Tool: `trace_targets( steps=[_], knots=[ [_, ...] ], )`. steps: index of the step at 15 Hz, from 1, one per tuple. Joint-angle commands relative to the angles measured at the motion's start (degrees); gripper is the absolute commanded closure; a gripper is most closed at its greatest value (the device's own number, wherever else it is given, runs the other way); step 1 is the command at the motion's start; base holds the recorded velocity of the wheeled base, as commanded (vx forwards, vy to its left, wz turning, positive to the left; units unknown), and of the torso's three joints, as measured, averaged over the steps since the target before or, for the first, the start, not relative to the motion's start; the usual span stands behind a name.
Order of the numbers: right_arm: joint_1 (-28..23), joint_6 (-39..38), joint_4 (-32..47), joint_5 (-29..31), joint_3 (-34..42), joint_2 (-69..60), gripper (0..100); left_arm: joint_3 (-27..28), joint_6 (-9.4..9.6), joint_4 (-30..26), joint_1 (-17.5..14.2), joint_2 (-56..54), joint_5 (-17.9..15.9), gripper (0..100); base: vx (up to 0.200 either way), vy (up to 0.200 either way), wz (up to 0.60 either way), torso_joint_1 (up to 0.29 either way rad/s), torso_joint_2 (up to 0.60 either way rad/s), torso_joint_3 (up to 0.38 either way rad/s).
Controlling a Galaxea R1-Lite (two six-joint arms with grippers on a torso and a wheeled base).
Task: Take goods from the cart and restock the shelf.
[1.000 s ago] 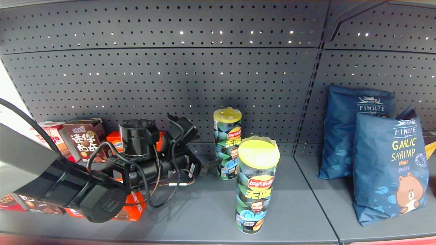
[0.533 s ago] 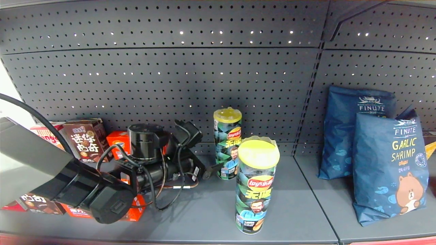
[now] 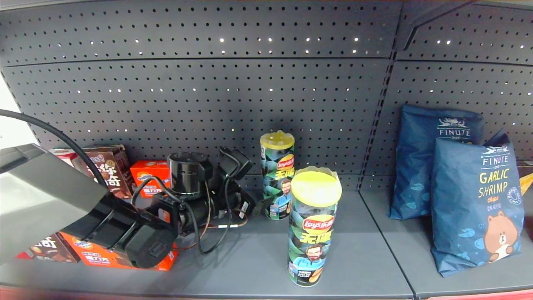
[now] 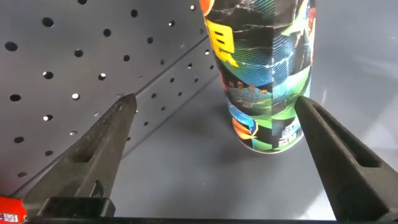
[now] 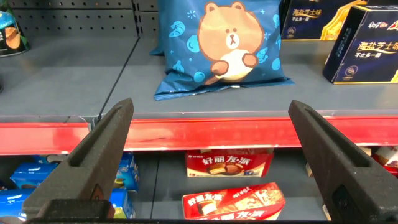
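The left gripper gaped wide and empty just beside the rear can, which stood upright on the shelf, seemingly already stocked.

The head view is bright overall. The dark pegboard takes little light, and small bright dots shine through rows of its holes. Light falls from the front and above: the front can has a brightly lit yellow lid, and a soft shadow spreads on the panel behind the rear can. At the left edge a white patch is blown out. The panel seams and the shelf floor bow toward the edges. In the left wrist view the floor carries a pale sheen beside the glossy can. The right wrist view is evenly bright, with mild glare along the red shelf strip and darker stock below it.
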State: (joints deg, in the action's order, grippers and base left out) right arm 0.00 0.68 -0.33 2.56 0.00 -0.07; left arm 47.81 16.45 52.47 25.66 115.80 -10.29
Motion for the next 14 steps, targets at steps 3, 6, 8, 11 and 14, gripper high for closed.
trace_targets(
  steps=[3,6,8,11,14],
  knots=[
    [0.00,0.02,-0.02,-0.01,0.00,0.07,0,0.26,-0.01,-0.09,0.00,1.18,1.41,0,0.000,0.000,0.00,0.000,0.00,0.000],
    [0.00,0.02,-0.02,-0.01,0.00,0.07,0,0.18,-0.01,0.00,-0.26,1.27,1.94,0,0.000,0.000,0.00,0.000,0.00,0.000],
    [0.00,0.02,-0.02,-0.01,0.00,0.07,0,0.26,-0.01,0.00,-0.44,1.36,2.99,0,0.000,0.000,0.00,0.000,0.00,0.000],
    [0.00,0.02,-0.02,-0.01,0.00,0.07,0,0.35,-0.01,0.00,-0.44,1.45,3.43,0,0.000,0.000,0.00,0.000,0.00,0.000],
    [0.00,0.02,-0.02,-0.01,0.00,0.07,0,0.62,-0.01,0.00,-0.61,1.80,3.61,0,0.000,0.000,0.00,0.000,0.00,0.000]
  ],
)
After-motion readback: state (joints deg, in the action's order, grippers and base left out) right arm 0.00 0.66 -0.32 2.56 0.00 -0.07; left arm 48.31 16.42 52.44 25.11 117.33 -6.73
